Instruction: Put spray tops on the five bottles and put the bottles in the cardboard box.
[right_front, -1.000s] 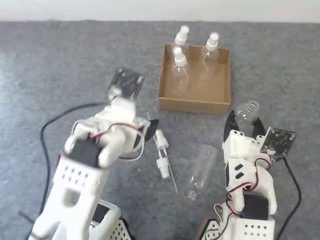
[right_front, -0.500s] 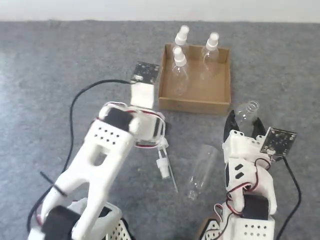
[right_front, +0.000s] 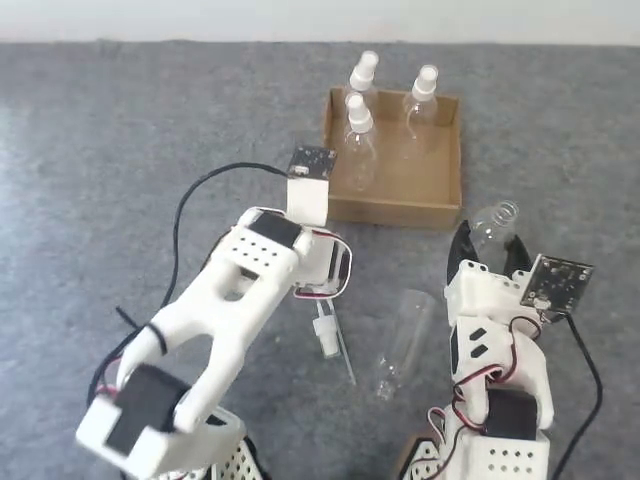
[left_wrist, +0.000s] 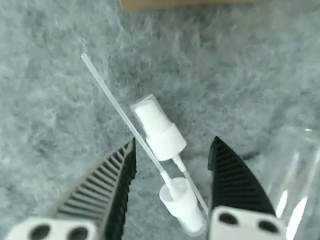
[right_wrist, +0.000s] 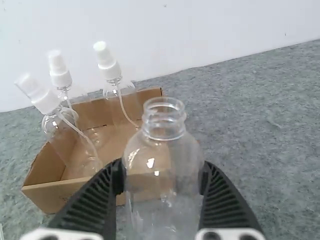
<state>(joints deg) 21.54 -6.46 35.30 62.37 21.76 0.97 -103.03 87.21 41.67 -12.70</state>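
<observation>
The grey felt-like table top (right_front: 90, 140) carries a shallow brown cardboard box (right_front: 388, 210) at 1 o'clock, two white plastic spray tops (left_wrist: 159, 131) with thin dip tubes near 6 o'clock, and a clear plastic bottle (right_front: 402, 340) lying on its side at 5 o'clock

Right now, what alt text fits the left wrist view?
The open left gripper hangs over a spray top and a second spray top, both lying on grey carpet. A clear bottle lies beside them.

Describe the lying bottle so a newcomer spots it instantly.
From the cardboard box, come toward the arms onto the carpet. The clear bottle there lies on its side; the other topless bottle stands upright in the right gripper.
</observation>
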